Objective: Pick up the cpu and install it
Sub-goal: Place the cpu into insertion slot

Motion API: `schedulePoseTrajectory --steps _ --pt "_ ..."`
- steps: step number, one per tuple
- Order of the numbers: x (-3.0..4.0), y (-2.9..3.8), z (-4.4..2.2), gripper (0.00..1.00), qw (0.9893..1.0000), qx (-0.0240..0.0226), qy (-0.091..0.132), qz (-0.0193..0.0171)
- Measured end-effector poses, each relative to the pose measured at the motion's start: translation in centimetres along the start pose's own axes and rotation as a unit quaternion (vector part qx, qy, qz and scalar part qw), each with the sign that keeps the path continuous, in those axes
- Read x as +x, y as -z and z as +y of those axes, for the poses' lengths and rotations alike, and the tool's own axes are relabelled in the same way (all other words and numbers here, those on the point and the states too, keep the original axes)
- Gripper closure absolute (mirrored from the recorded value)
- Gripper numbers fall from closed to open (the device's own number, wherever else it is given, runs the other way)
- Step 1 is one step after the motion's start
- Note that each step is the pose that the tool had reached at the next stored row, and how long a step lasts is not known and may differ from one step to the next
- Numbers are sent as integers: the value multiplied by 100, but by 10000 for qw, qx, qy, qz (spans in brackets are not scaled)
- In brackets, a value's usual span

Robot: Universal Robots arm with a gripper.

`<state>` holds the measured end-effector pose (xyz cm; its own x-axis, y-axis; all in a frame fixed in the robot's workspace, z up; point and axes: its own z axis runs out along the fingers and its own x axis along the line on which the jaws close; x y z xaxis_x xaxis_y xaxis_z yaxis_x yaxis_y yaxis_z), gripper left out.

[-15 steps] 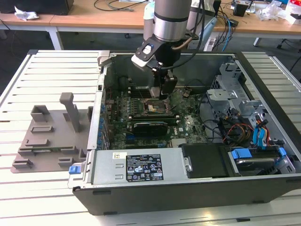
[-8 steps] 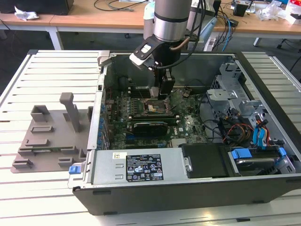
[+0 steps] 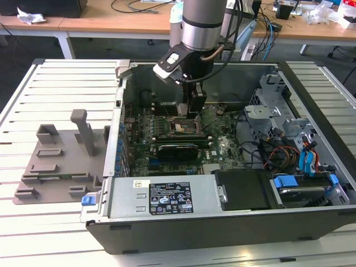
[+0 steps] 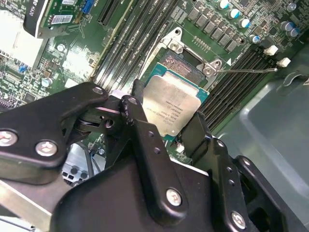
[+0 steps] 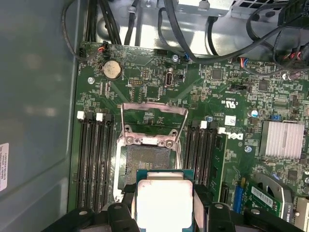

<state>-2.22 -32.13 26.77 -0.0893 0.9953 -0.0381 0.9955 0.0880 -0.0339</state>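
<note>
One robot arm reaches down into the open computer case [image 3: 222, 225], and its black gripper [image 3: 193, 111] hangs right over the socket [image 3: 183, 127] on the green motherboard [image 3: 167, 162].

The jaws are clamped on the cpu [image 4: 171, 108]. Two black fingers [image 4: 138, 92] press on two opposite edges of the chip. Its shiny silver top faces up and a thin blue-green rim shows around it.

In the first wrist view the cpu [image 5: 164, 203] covers one edge of the socket [image 5: 147, 159], and the rest of the dark socket is bare. I cannot tell if the chip touches the socket or floats just above it.

The socket's metal frame [image 5: 153, 121] is flipped up and open. A thin wire lever [image 4: 246, 70] sticks out to one side of the socket.

Long black memory slots [image 5: 94, 159] run along both sides of the socket. A round coin battery [image 5: 111, 69] sits beyond the raised frame, well apart from the socket.

Far from the socket, outside the case, a grey holder block [image 3: 61, 156] with upright posts stands on the white slatted table [image 3: 22, 100].
</note>
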Motion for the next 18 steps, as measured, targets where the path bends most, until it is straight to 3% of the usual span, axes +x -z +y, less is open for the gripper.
schedulePoseTrajectory --steps 4,18 --pt "2 -65 2 45 10000 0 0 0" --pt "7 -176 6 45 10000 0 0 0"
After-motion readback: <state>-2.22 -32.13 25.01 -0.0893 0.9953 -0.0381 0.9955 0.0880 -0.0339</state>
